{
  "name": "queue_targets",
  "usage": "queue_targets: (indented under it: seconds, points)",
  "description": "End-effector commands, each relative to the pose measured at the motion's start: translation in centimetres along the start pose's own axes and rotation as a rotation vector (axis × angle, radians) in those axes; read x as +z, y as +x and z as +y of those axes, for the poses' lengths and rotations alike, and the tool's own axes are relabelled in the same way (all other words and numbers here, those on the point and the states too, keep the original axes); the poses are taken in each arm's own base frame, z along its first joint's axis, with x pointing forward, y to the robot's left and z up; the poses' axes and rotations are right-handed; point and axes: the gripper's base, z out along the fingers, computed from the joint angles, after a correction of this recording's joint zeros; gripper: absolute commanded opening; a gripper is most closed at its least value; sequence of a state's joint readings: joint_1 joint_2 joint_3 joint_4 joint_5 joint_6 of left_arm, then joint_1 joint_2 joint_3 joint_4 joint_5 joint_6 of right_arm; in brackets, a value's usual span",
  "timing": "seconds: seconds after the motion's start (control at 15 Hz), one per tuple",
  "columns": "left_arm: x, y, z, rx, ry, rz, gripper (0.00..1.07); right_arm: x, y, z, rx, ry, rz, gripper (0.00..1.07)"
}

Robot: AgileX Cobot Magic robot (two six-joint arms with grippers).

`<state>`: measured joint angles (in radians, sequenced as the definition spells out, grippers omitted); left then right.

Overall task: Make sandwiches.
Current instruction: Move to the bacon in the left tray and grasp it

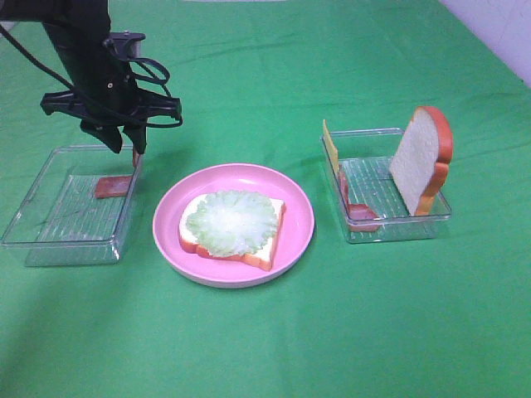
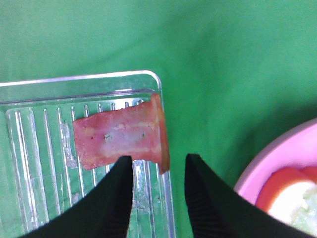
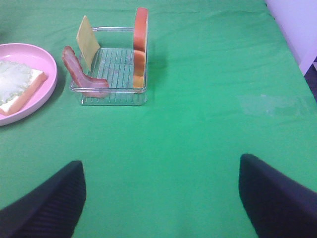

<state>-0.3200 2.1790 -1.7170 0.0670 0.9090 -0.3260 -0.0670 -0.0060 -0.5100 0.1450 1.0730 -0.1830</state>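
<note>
On the pink plate (image 1: 294,240) lies a bread slice (image 1: 270,240) topped with pale green lettuce (image 1: 230,220). A reddish bacon strip (image 1: 114,185) (image 2: 119,136) rests in the left clear tray (image 1: 50,236), its end curling up the tray's right wall. My left gripper (image 1: 126,149) (image 2: 158,163) hangs just above that upturned end, jaws partly apart on either side of it, a gap showing. The right tray (image 1: 398,228) holds an upright bread slice (image 1: 421,159), a yellow cheese slice (image 1: 330,145) and another bacon strip (image 1: 362,212). My right gripper (image 3: 158,198) is wide open over bare cloth, holding nothing.
Green cloth (image 1: 274,83) covers the whole table. The plate stands between the two trays. A pale wall or edge (image 1: 498,25) borders the cloth at the far right corner.
</note>
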Motion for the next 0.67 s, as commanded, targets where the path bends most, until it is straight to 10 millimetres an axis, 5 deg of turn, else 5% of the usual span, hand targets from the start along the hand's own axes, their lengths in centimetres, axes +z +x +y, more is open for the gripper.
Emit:
queue_targets:
  seconds: [0.07, 0.27, 0.67]
  points:
    - [0.78, 0.06, 0.01, -0.002, -0.007, 0.009, 0.35, -0.10, 0.10, 0.04, -0.004, 0.008, -0.020, 0.79]
    - [0.87, 0.02, -0.01, -0.002, -0.005, 0.005, 0.31, -0.10, 0.10, 0.04, -0.004, 0.008, -0.020, 0.79]
    - [0.87, -0.12, -0.05, -0.001, 0.000, -0.011, 0.00, -0.10, 0.10, 0.04, -0.004, 0.008, -0.020, 0.79]
